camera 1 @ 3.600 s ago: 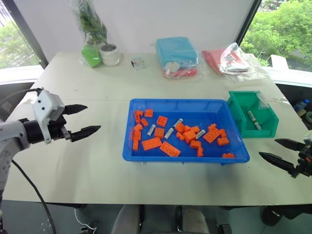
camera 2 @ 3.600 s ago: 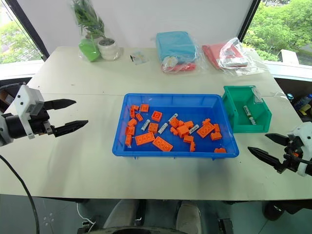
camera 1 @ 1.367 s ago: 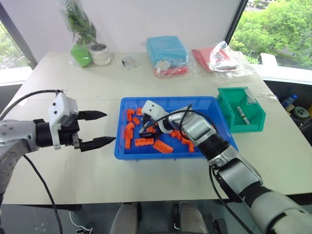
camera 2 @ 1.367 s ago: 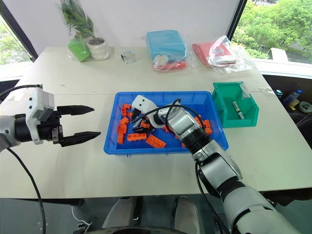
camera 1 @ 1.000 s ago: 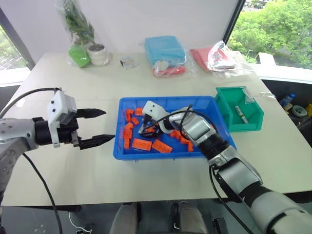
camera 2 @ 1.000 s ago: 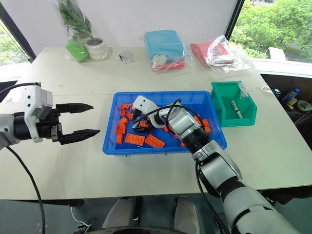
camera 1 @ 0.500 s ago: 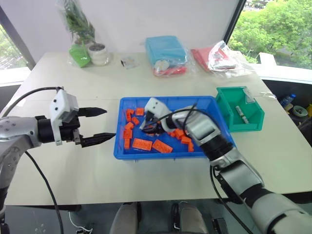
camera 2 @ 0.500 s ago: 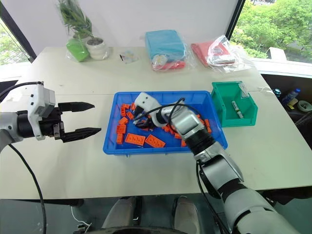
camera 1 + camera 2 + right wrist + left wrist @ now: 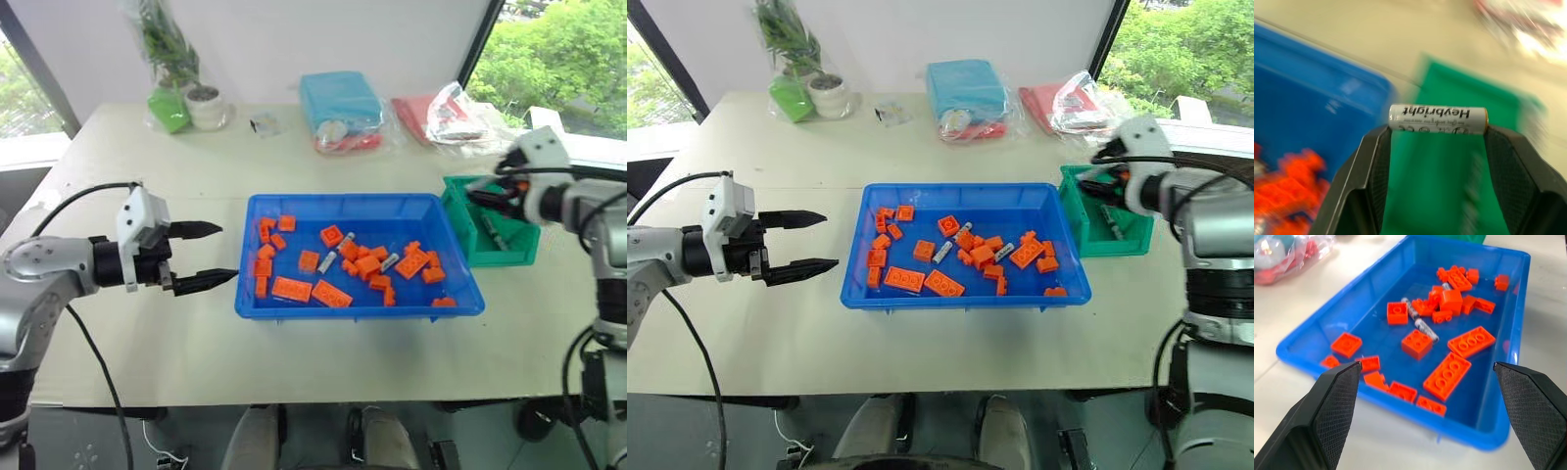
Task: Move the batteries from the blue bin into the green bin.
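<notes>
The right pincer (image 9: 1437,128) pinches one battery (image 9: 1438,119) by its two ends, up over the green bin (image 9: 1095,233). More batteries (image 9: 328,260) lie among orange bricks (image 9: 331,294) in the blue bin (image 9: 359,305). The left pincer (image 9: 214,255) is spread wide with nothing in it, just beside the blue bin, above the desk (image 9: 147,343).

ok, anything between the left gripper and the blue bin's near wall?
No. In the left eye view only bare table separates the left gripper from the blue bin; the left wrist view shows the same open stretch.
</notes>
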